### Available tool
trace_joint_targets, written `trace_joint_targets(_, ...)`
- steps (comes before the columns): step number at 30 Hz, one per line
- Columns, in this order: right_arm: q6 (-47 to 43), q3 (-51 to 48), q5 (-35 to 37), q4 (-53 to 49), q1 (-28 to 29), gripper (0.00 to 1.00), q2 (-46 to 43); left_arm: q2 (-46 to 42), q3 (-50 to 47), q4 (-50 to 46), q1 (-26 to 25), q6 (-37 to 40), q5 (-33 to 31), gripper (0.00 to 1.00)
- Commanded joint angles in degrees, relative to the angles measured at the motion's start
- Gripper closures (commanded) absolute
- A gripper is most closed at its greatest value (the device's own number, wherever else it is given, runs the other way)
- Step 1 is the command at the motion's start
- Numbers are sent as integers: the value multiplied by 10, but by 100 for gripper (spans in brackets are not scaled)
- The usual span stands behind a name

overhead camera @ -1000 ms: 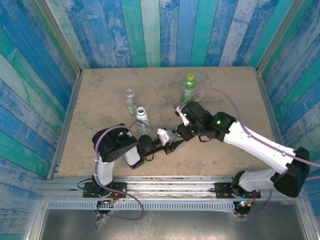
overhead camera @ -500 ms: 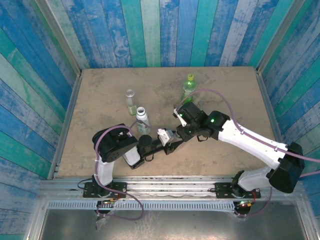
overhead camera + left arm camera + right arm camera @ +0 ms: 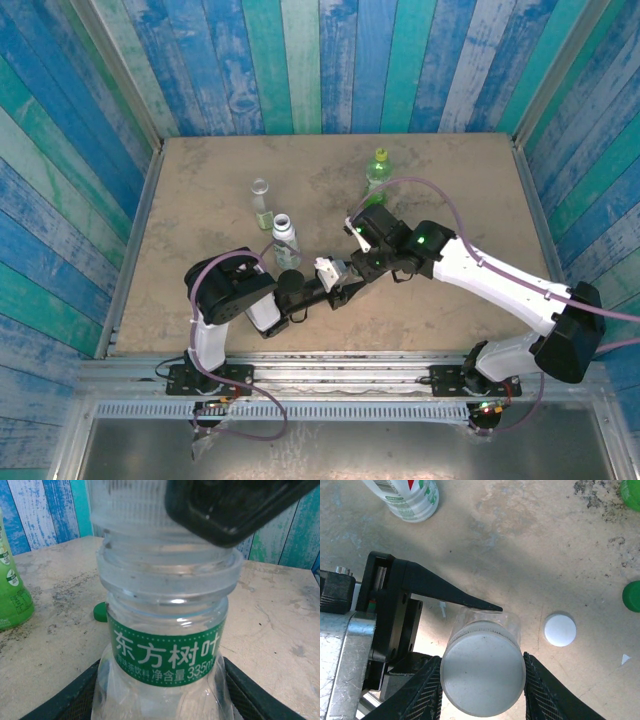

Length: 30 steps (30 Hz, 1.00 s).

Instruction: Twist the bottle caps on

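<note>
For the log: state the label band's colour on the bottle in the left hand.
Green label band with white print; best in the left wrist view.

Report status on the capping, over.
Left gripper shut on clear bottle. Right gripper shut on its white cap. Loose cap on table nearby, touching nothing.

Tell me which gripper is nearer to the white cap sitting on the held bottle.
Right. The right gripper straddles the white cap, fingers against its sides; the left gripper sits lower, clamped on the body of the clear bottle.
</note>
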Motion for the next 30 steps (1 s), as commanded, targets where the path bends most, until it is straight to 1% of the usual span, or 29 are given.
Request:
trace_joint_targets(1,5,2,35,-49,-3,57,11,16,3,19,-3,8,0,47)
trace_joint_targets(7,11,-1,36,-53,-5,57,-5,18,4,19,-3,8,2,47)
trace_joint_targets(13,5,5,35,-52,-6,56,13,16,3,18,-3,8,2,47)
trace_joint_targets(18,-1,16,29,-49,-7,54,33,16,4,19,-3,8,3,47)
trace_joint_targets(26,3,15,17,-43,-14,56,23,18,6,16,-2,8,7,47)
trace_joint_targets(28,3,20,18,-44,-14,52,24,19,6,17,-2,8,8,47)
trace_joint_targets(30,2,24,15,-44,-14,44,22,18,6,16,-2,8,7,47)
